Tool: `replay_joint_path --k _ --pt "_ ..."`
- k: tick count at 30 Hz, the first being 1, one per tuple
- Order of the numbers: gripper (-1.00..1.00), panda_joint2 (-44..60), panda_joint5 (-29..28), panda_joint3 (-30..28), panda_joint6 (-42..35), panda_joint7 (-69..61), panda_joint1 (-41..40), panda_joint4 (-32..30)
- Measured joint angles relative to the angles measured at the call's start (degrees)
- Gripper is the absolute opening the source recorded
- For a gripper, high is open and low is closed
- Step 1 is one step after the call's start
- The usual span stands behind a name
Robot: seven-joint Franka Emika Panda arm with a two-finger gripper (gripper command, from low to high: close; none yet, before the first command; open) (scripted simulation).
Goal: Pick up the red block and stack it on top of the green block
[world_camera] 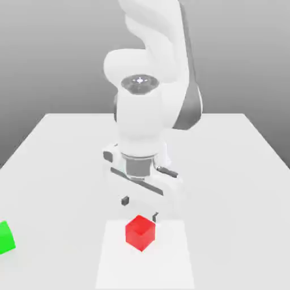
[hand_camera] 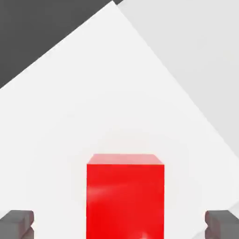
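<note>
Hanging wide open and holding nothing, the tool (world_camera: 140, 208) sits just above the red block (world_camera: 140, 232); the green block (world_camera: 6, 238) lies well apart, at the exterior view's left edge.

Cut-off and hidden parts around the two blocks

The green block (world_camera: 5, 238) is cut by the exterior view's left edge, so only a part of it shows. The arm (world_camera: 148, 102) runs out past the top edge there, its upper links unseen, and the table (world_camera: 226, 170) is cut at the near edge. In the hand view the red block (hand_camera: 125, 198) is cropped at its lower end, and the fingertips (hand_camera: 17, 223) show as grey stubs cut by the edge, well apart on either side of it.
</note>
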Motion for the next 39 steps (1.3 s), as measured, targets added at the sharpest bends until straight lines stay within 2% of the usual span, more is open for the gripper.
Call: replay_joint_path --k 13,21,22,29,39 --pt "0.00 6.6 -4.2 -1.4 5.4 3.4 0.3 1.7" --pt "0.00 13.2 -10.7 -6.9 11.2 7.7 4.1 1.4" --pt "-1.00 14.0 -11.3 -7.7 11.9 8.1 4.8 1.3" --pt "-1.00 14.0 -11.5 -7.7 12.0 8.3 4.7 1.3" --pt "-1.00 6.3 -3.7 -2.4 5.3 3.0 1.4 1.7"
